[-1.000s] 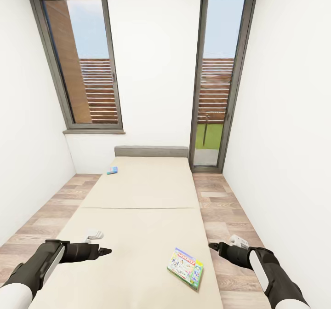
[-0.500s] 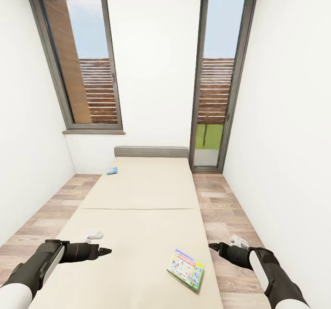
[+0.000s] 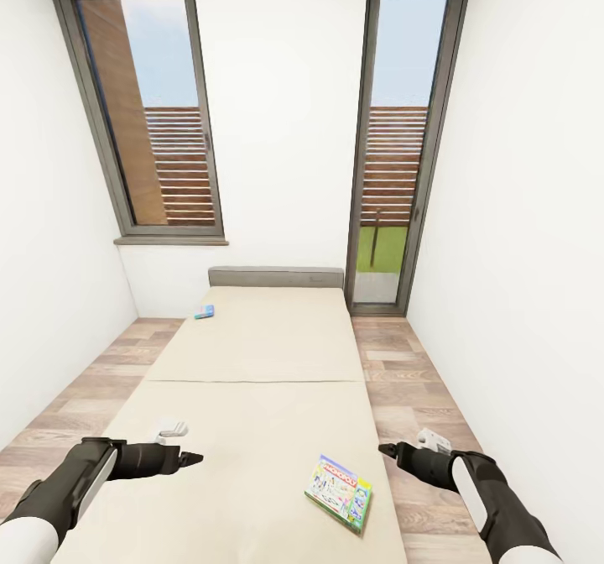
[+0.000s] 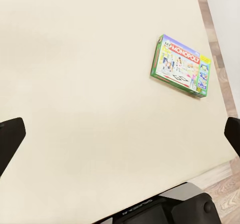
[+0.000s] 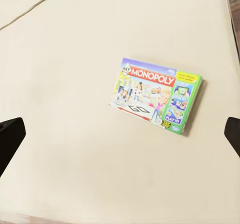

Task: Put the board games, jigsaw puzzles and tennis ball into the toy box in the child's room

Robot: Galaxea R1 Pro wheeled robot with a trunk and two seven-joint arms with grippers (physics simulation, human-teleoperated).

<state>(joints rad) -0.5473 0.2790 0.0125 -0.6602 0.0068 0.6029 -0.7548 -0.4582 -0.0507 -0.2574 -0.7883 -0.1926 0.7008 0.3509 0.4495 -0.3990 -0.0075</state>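
both grippers, left [image 3: 195, 458] and right [image 3: 385, 448], hover spread wide and empty over the bed [image 3: 252, 396], the green-edged game [image 3: 339, 490] lying flat between them.

Even, bright daylight fills the room, coming from the window [image 3: 151, 111] and the glazed door [image 3: 401, 140] in the far wall. The white walls look washed out, nearly glaring. Shadows are faint; the Monopoly box [image 5: 157, 95] casts only a thin soft one on the bed [image 3: 252, 396]. Wide-angle distortion tilts both frames at the edges.
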